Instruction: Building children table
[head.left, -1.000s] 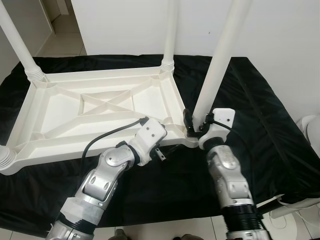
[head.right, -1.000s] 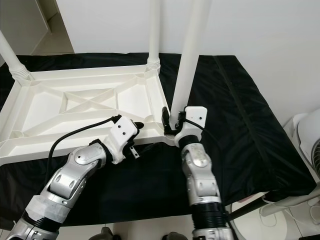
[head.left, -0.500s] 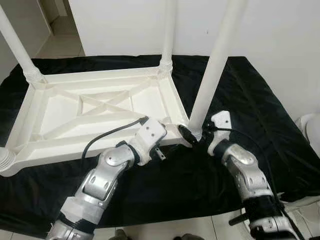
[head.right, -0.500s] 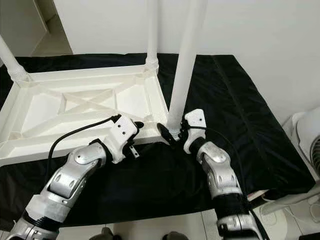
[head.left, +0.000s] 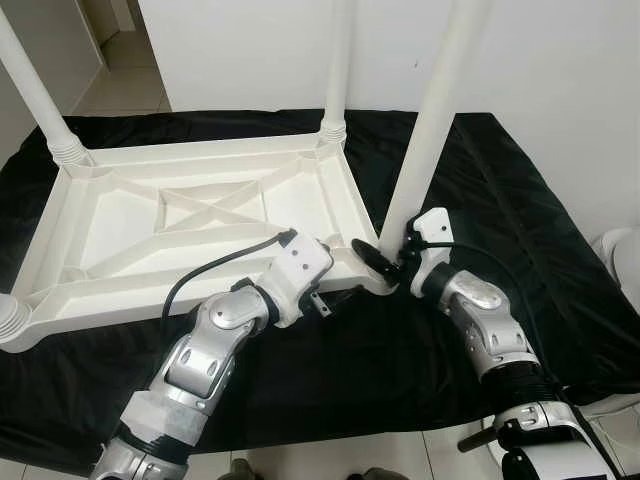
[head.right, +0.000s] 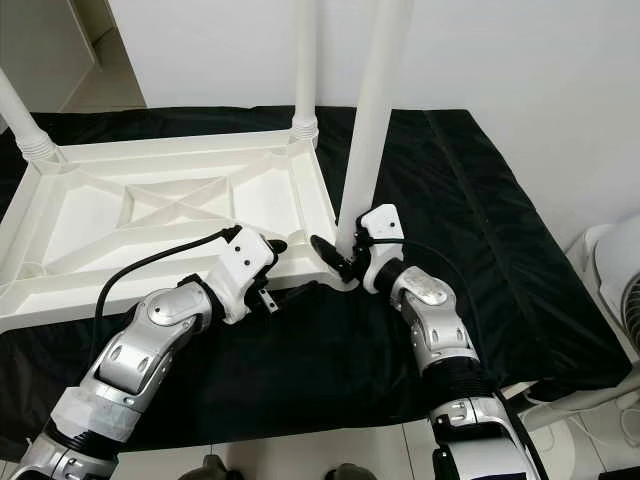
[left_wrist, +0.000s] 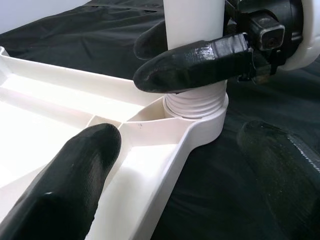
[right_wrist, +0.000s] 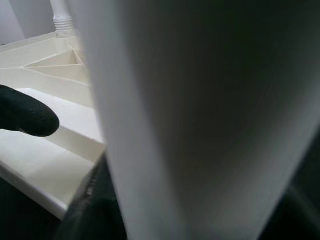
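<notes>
- We have the white tabletop (head.left: 190, 225) lying upside down on the black cloth (head.left: 500, 210), with the near-right leg (head.left: 425, 150) standing in its corner socket (left_wrist: 197, 107).
- Our right gripper (head.left: 385, 265) wraps that leg just above the socket, fingers closed on it from both sides.
- Our left gripper (left_wrist: 175, 165) stands open beside the socket, one finger on the tabletop's edge, the other over the cloth, holding nothing.
- Risk, as we judge it: the leg may not be fully seated, so a sideways pull from the low grip could tilt it and jam or pop it out.
- Against a second ago, our right forearm has swung outward, away from the tabletop; the leg stands in the same socket.
</notes>
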